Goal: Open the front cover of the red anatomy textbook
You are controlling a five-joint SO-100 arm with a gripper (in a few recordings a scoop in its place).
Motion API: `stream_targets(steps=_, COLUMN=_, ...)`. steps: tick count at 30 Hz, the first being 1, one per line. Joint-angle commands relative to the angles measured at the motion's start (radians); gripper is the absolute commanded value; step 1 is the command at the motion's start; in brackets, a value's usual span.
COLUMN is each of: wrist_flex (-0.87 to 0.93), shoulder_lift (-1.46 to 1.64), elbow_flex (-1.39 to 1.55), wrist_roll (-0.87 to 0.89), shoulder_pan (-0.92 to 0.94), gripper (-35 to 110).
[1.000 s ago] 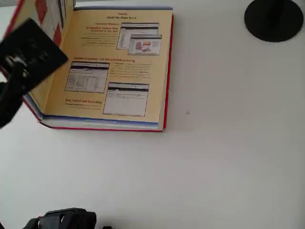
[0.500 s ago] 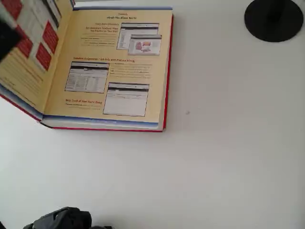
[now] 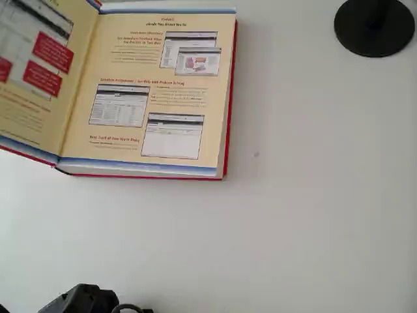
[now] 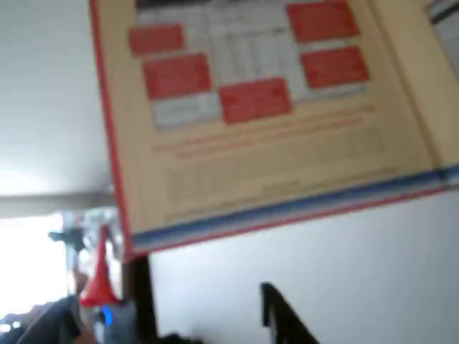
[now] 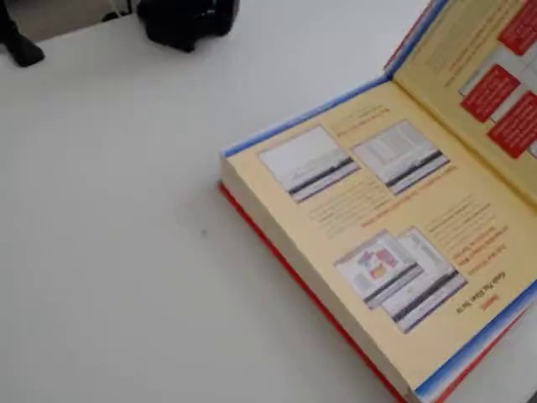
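Honestly we're basically done — front cover [image 3: 36, 72] of the red anatomy textbook [image 3: 156, 98] is open but still raised; back off slowly, though we can't tell the jaws' state.

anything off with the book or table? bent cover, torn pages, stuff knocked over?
Nothing stands out. The red anatomy textbook lies open on the white table, the front cover swung out to the left in the overhead view, its pale yellow inner side showing. No visible tears or creases. The round black base stands upright.
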Motion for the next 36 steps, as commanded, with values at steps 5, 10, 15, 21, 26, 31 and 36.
stream_targets(steps=5, wrist_flex=-0.012, shoulder_lift=0.023, elbow_flex=-0.071, wrist_roll=0.021, shoulder_pan=0.092, gripper=32)
stream_targets(steps=10, wrist_flex=-0.015, shoulder_lift=0.038, elbow_flex=-0.060, wrist_roll=0.083, shoulder_pan=0.242, gripper=32)
stream_targets(steps=15, wrist_flex=-0.003, shoulder_lift=0.069, elbow_flex=-0.028, wrist_roll=0.189, shoulder_pan=0.405, gripper=26)
stream_targets(steps=21, wrist_flex=-0.003, shoulder_lift=0.190, elbow_flex=0.106, wrist_roll=0.238, shoulder_pan=0.540, gripper=18)
stream_targets(steps=26, wrist_flex=-0.003, shoulder_lift=0.308, elbow_flex=0.273, wrist_roll=0.281, shoulder_pan=0.632, gripper=5)
stream_targets(steps=31, wrist_flex=-0.029, shoulder_lift=0.457, elbow_flex=0.506, wrist_roll=0.288, shoulder_pan=0.686, gripper=0)
stream_targets(steps=36, wrist_flex=-0.063, shoulder_lift=0.615, elbow_flex=0.758, wrist_roll=0.288, shoulder_pan=0.721, gripper=0)
